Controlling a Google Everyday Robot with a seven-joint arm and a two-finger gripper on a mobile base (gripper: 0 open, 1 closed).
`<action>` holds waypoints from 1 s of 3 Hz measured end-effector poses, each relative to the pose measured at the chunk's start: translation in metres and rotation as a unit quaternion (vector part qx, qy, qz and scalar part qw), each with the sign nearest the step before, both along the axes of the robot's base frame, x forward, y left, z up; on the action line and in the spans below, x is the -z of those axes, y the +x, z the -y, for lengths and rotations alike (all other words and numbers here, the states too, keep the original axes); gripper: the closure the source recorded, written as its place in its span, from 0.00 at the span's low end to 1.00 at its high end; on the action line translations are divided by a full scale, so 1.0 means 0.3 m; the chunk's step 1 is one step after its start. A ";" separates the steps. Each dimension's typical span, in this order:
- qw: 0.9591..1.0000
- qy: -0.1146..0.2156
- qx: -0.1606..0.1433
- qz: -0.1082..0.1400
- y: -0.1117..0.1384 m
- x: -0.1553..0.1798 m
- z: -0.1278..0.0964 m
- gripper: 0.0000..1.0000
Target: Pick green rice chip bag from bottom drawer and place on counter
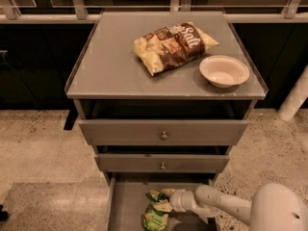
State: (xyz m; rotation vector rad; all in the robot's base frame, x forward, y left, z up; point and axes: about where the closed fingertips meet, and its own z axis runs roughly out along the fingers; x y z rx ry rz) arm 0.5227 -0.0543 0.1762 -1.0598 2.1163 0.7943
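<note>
The green rice chip bag (156, 219) lies crumpled on the grey floor of the open bottom drawer (126, 207), at the lower edge of the camera view. My gripper (166, 202) reaches into the drawer from the right on a white arm (226, 204). Its tip is on the upper part of the bag and hides that part. The counter (110, 64) is the cabinet's flat grey top, above the drawers.
A brown-and-cream "Salt" chip bag (173, 44) and a pale bowl (224, 70) sit on the counter's right half. The top drawer (163, 131) and middle drawer (162, 163) are pulled out slightly, overhanging the bottom drawer. A railing runs behind the cabinet.
</note>
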 end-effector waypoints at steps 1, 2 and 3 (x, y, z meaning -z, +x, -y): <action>1.000 0.000 0.000 0.000 0.000 0.000 0.000 0.64; 1.000 0.000 0.000 0.000 0.000 0.000 0.000 0.87; 1.000 0.000 0.000 0.000 0.000 0.000 0.000 1.00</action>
